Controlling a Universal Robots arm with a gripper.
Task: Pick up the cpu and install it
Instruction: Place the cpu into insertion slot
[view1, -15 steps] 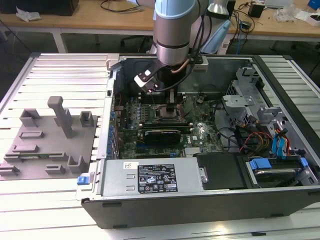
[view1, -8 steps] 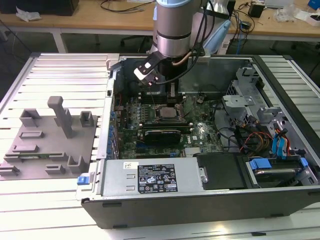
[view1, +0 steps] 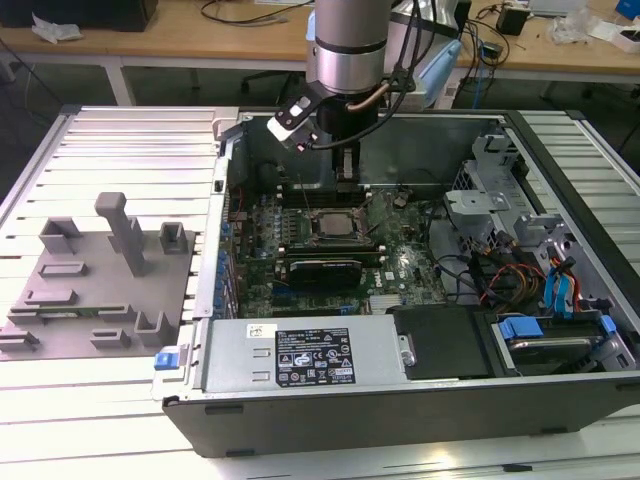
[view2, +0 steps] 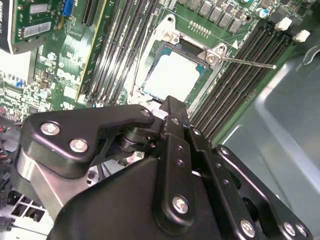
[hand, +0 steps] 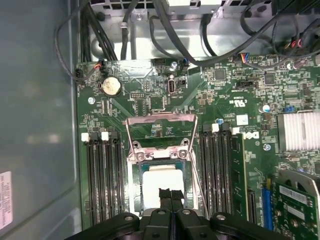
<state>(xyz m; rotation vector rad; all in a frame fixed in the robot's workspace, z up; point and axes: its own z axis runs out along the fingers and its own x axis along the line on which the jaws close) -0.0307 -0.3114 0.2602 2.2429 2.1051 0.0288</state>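
Observation:
The cpu (hand: 161, 184) is a pale square chip lying flat inside the dark metal-framed socket (hand: 134, 186) on the green motherboard; in the second wrist view the cpu (view2: 172, 77) sits level in the frame. The socket's load plate (hand: 160, 131) is flipped up and its lever wire (view2: 247, 63) sticks out sideways. My gripper (hand: 167, 194) hangs over the near edge of the chip with its black fingers (view2: 171, 107) pressed together and nothing between them. In the exterior view my gripper (view1: 347, 172) is above the socket (view1: 335, 225), inside the open computer case.
Memory slots (hand: 102, 180) flank the socket on both sides. Loose cables (hand: 165, 30) run along the case wall. A power supply (view1: 300, 355) lies at the case's front, drive bays (view1: 520, 240) at the exterior view's right. A grey fixture tray (view1: 100, 270) stands outside the case at its left.

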